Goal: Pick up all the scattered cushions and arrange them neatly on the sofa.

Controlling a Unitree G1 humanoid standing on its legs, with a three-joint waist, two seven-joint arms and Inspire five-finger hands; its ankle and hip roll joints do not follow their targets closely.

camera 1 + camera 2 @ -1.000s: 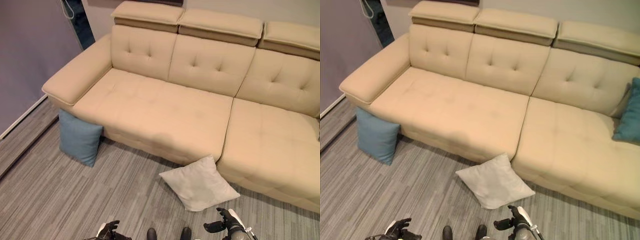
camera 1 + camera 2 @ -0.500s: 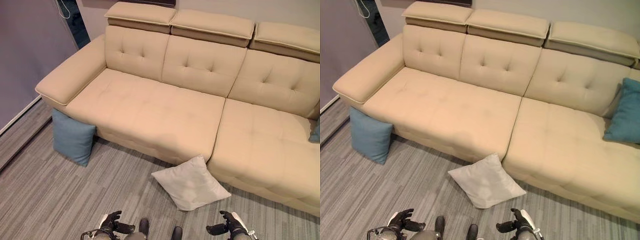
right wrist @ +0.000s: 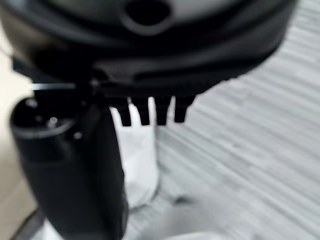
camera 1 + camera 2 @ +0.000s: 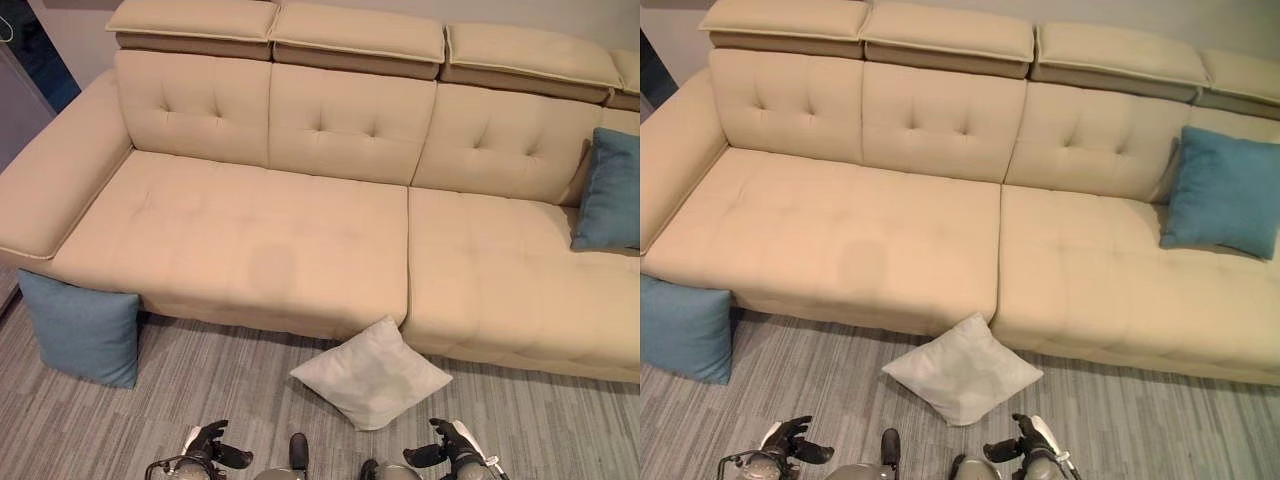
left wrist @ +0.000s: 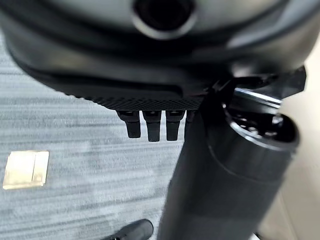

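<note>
We noted a beige sofa (image 4: 300, 230) across the far side of the scene, on a grey striped floor (image 4: 230, 390).

White cushion (image 4: 370, 373): on the floor, its far corner touching the sofa's front edge, near the seam between the two seat sections. It lay flat, turned like a diamond.

Blue cushion (image 4: 82, 330): on the floor at the sofa's left end, standing upright against the base, tucked below the armrest (image 4: 50, 200).

Second blue cushion (image 4: 1220, 190): already on the sofa, far right, leaning upright against the backrest.

Left robot hand (image 4: 205, 447): low at the near edge, left of centre, over bare floor. Fingers were loosely extended, released, holding nothing. In its wrist view the fingertips (image 5: 152, 131) hung free above the floor, and a pale square patch (image 5: 26, 169) showed on the floor beyond.

Right robot hand (image 4: 450, 445): low at the near edge, right of centre. Fingers were likewise relaxed and empty. The white cushion lay just ahead of it and a little to its left, near but apart. Its wrist view showed the white cushion (image 3: 142, 160) past the fingertips (image 3: 161, 116), untouched.

The blue floor cushion sat well apart from the left robot hand, farther left and closer to the sofa.
</note>
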